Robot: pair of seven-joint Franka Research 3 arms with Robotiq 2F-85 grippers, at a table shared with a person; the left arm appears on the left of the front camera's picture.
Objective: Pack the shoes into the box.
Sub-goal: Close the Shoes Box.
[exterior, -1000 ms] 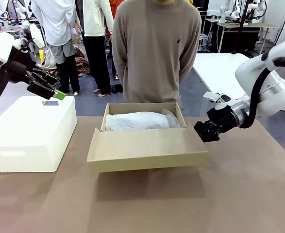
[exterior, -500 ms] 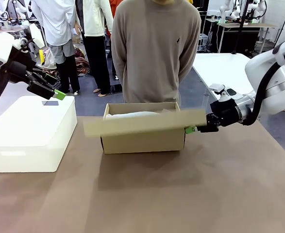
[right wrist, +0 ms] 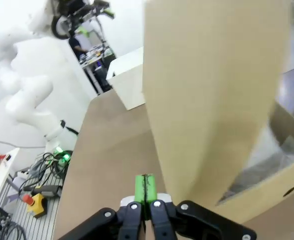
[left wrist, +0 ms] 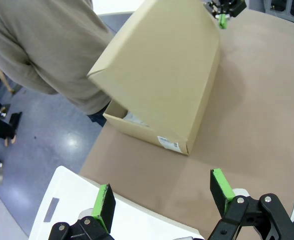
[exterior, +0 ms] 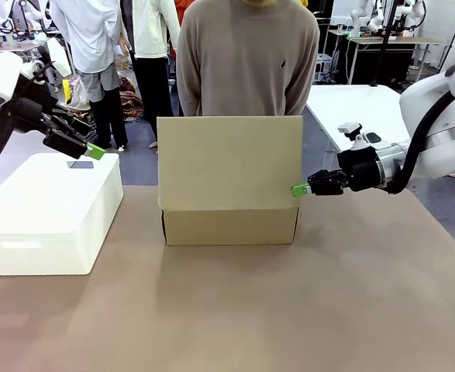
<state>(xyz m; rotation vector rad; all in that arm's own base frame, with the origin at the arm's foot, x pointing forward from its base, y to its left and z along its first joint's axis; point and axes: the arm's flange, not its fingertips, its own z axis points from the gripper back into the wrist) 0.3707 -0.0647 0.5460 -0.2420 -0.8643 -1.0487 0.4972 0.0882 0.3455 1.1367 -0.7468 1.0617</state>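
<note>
The tan cardboard box (exterior: 229, 225) stands mid-table with its flap lid (exterior: 229, 161) raised upright over its front wall. My right gripper (exterior: 299, 190) is shut, its green tips against the lid's lower right edge; from the right wrist, the shut gripper (right wrist: 145, 187) sits right beside the lid (right wrist: 212, 90). White tissue paper (right wrist: 267, 165) shows inside the box. The shoes are hidden. My left gripper (exterior: 94, 151) hangs open and empty above the white box. In the left wrist view the open gripper (left wrist: 161, 186) looks toward the box (left wrist: 197, 100).
A large white plastic box (exterior: 49, 209) sits on the table's left side under my left arm. A person in a beige sweater (exterior: 246, 70) stands at the far edge right behind the cardboard box. Bare brown tabletop (exterior: 235, 310) lies in front.
The lid has swung up from lying flat toward me to standing upright. My shut right gripper rose along with the lid's edge. The left arm stayed still.
</note>
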